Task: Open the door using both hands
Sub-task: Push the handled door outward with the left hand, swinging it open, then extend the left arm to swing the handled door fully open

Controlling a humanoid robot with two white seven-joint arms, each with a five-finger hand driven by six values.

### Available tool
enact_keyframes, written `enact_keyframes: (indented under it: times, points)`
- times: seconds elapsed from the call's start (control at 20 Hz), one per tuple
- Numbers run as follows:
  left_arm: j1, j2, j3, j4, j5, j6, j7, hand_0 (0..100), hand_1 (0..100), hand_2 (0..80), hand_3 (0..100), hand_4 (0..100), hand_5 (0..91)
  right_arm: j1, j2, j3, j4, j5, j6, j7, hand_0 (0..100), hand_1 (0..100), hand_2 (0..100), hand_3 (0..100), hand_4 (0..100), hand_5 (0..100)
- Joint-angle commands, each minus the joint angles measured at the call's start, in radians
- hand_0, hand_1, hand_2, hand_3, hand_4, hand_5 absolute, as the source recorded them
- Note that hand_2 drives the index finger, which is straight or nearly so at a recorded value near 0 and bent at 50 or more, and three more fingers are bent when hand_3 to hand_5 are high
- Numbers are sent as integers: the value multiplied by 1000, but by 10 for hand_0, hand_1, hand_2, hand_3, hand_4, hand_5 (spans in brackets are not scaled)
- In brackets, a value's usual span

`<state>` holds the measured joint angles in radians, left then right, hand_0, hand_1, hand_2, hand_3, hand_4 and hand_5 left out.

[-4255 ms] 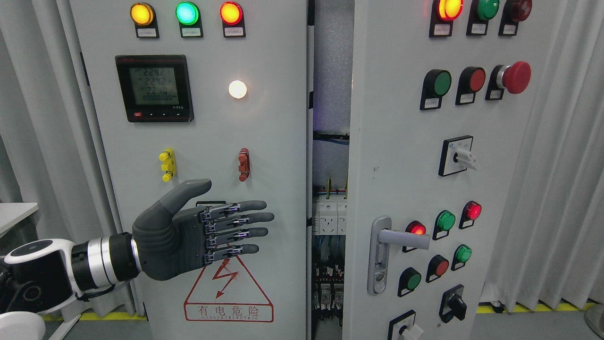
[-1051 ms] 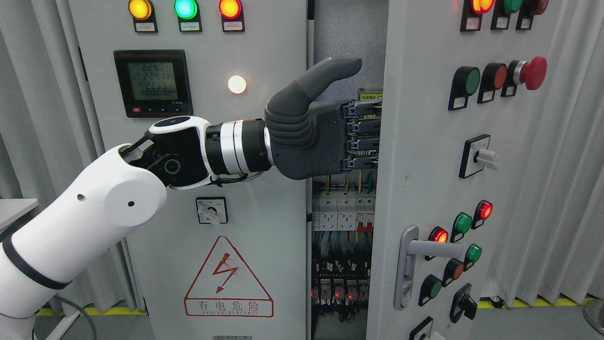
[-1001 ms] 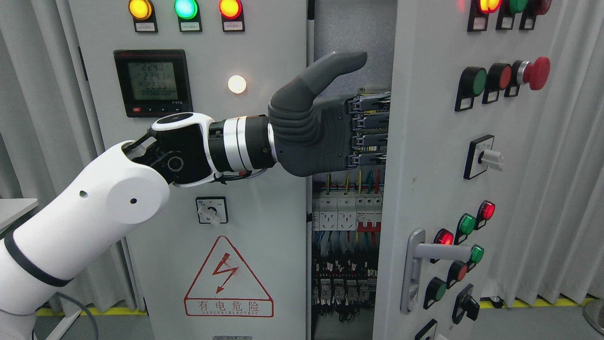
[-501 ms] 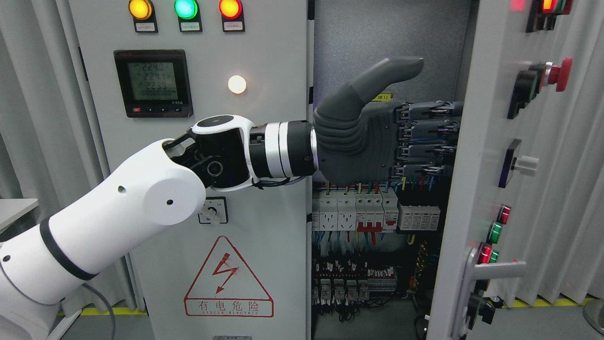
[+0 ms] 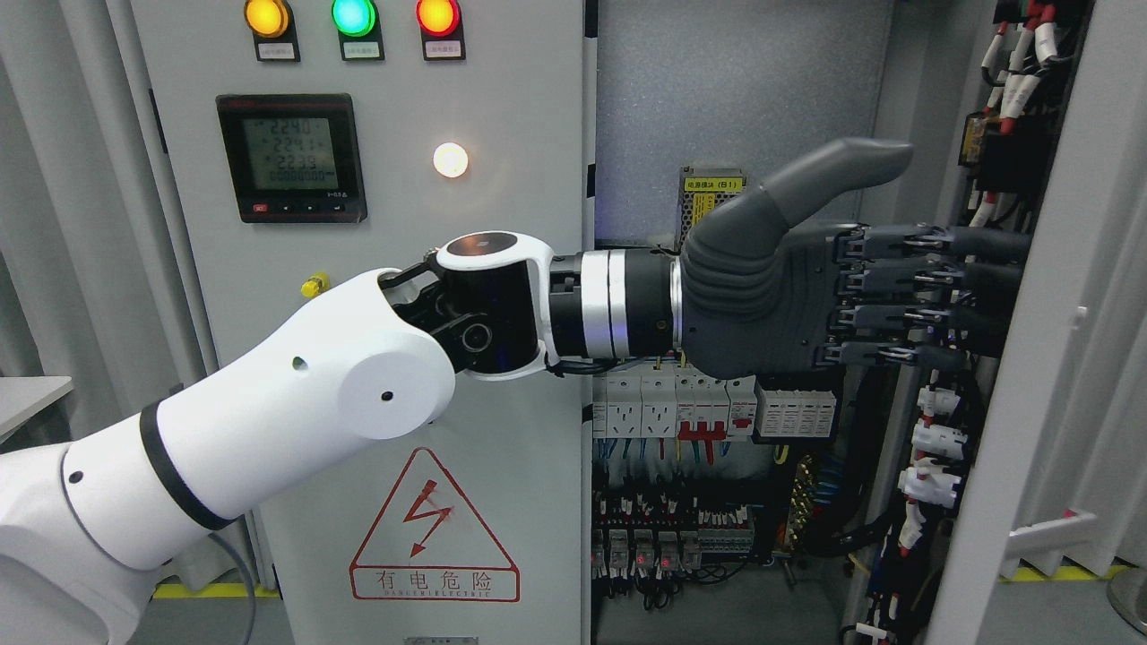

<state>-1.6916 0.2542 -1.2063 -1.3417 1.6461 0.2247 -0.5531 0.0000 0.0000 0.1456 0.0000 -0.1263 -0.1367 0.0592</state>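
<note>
The right cabinet door (image 5: 1030,376) stands swung far out, nearly edge-on to me, with its wired inner face (image 5: 932,448) showing and its handle (image 5: 1048,528) poking out to the right. My left arm reaches across from the lower left. My left hand (image 5: 932,278) is flat, fingers stretched out against the door's inner face near its edge, thumb raised, holding nothing. The left door (image 5: 502,502) stays closed. Between the doors the cabinet inside is exposed, with a row of breakers (image 5: 681,408). My right hand is out of the picture.
Grey curtains hang at the left (image 5: 63,179) and the right (image 5: 1111,358) of the cabinet. A table corner (image 5: 27,394) shows at the left edge. The left door carries lamps, a meter (image 5: 291,157) and a warning triangle (image 5: 435,537).
The right door has swung much further open to the right, from a narrow gap to nearly edge-on. My left hand rose from the left door, entered the gap and followed the door rightwards.
</note>
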Motion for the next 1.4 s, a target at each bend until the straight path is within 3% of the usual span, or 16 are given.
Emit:
enact_keyframes:
  times: [0.0, 0.45, 0.7, 1.35]
  points:
    - [-26, -70, -35, -43, 3, -31, 38, 288, 0, 27, 28, 34, 0, -28, -3, 0, -34, 0, 0, 1, 218, 0, 0, 0, 0, 0]
    - [-60, -154, -35, -27, 40, -36, 41, 288, 0, 27, 28, 35, 0, -28, -3, 0, -34, 0, 0, 1, 218, 0, 0, 0, 0, 0]
    - [-63, -254, -35, 62, 41, -36, 70, 288, 0, 27, 28, 34, 0, -28, -3, 0, -34, 0, 0, 1, 218, 0, 0, 0, 0, 0]
    - [-72, -254, -36, 125, 58, -36, 79, 288, 0, 27, 28, 34, 0, -28, -3, 0, -34, 0, 0, 1, 218, 0, 0, 0, 0, 0]
